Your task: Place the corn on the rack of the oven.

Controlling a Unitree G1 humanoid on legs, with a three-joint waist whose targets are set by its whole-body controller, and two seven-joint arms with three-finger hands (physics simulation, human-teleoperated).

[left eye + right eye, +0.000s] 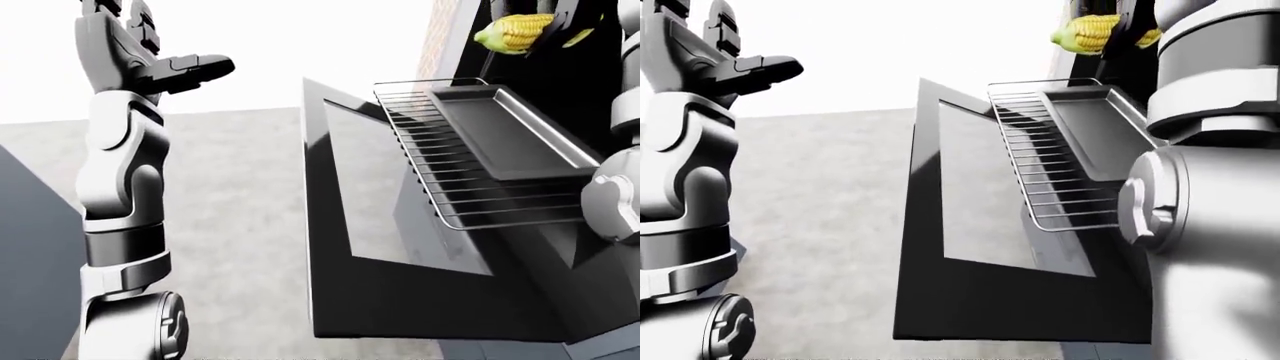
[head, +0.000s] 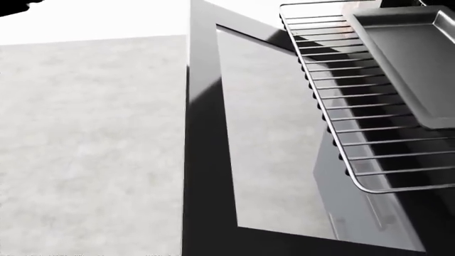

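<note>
We see the oven door (image 1: pixel 400 247) dropped open, biggest thing in all three views, glass pane framed in black, grey floor (image 1: pixel 240 225) showing around and through it. Our left arm (image 1: pixel 125 195) stands raised at the left of the left-eye view, well apart from the oven. Wire rack (image 2: pixel 356 133) is pulled out over the door, bars bare on its left part. Dark baking tray (image 1: pixel 510 131) sits on the rack's right part, empty. Left hand (image 1: pixel 165 71) is up at top left, fingers spread apart, holding nothing. Right hand (image 1: pixel 560 22) is at the top right of the left-eye view, dark fingers closed around the corn (image 1: pixel 515 31). Corn is yellow, held in the air above the tray's far end, against the dark oven cavity, not touching rack or tray. Head view shows only door, rack, tray, floor and dark tips of the left hand.
</note>
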